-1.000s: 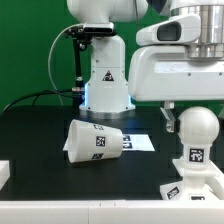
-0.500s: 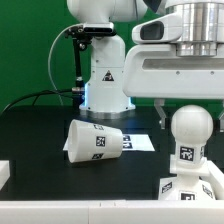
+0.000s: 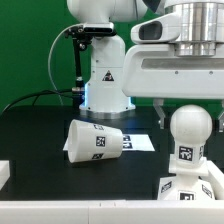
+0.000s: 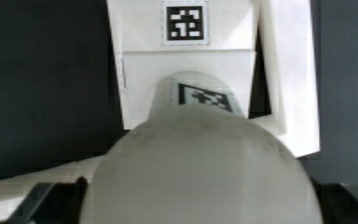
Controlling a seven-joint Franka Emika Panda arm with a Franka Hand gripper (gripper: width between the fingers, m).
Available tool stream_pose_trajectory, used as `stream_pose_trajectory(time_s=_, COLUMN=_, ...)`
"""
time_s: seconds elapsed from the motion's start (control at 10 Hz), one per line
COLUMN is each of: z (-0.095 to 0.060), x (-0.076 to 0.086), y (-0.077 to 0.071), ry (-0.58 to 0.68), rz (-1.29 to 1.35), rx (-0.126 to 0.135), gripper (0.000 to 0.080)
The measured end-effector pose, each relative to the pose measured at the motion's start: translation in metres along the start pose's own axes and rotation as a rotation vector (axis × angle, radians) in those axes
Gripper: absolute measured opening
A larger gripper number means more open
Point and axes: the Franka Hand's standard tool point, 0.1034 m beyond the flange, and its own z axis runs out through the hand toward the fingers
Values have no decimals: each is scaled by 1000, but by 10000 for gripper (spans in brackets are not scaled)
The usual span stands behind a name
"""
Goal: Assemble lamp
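The bulb [image 3: 189, 130], white with a round head and a tag on its stem, stands upright over the flat square base [image 3: 178, 192] at the exterior view's lower right. My gripper [image 3: 189, 112] comes down from above and is shut on the bulb's head, with one finger showing on each side. In the wrist view the bulb [image 4: 197, 150] fills the space between my fingers [image 4: 51, 203], and the base [image 4: 233, 55] lies beyond it. My gripper [image 4: 197, 205] is there too. The tapered shade [image 3: 95, 141] lies on its side on the black table, mid-frame.
The marker board [image 3: 141, 143] lies flat just behind the shade. The robot's own white pedestal [image 3: 104, 82] stands at the back with a black cable on its left. A white block [image 3: 3, 173] sits at the left edge.
Since one second ago my gripper and the bulb have shifted a little toward the exterior view's left over the base. Nothing has moved in the last half second.
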Motion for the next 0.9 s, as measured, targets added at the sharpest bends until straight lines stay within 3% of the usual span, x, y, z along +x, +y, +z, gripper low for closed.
stream_pose_trajectory(time_s=0.2, z=1, x=0, y=0, ry=-1, rz=0, rx=-1, gripper=686)
stream_pose_trajectory(time_s=0.7, z=-1, x=-1, y=1, ry=-12, rz=-4, rx=-2, gripper=698)
stream_pose_trajectory(time_s=0.9, z=-30, x=6, y=4, ry=-13, rz=7, rx=18, gripper=698)
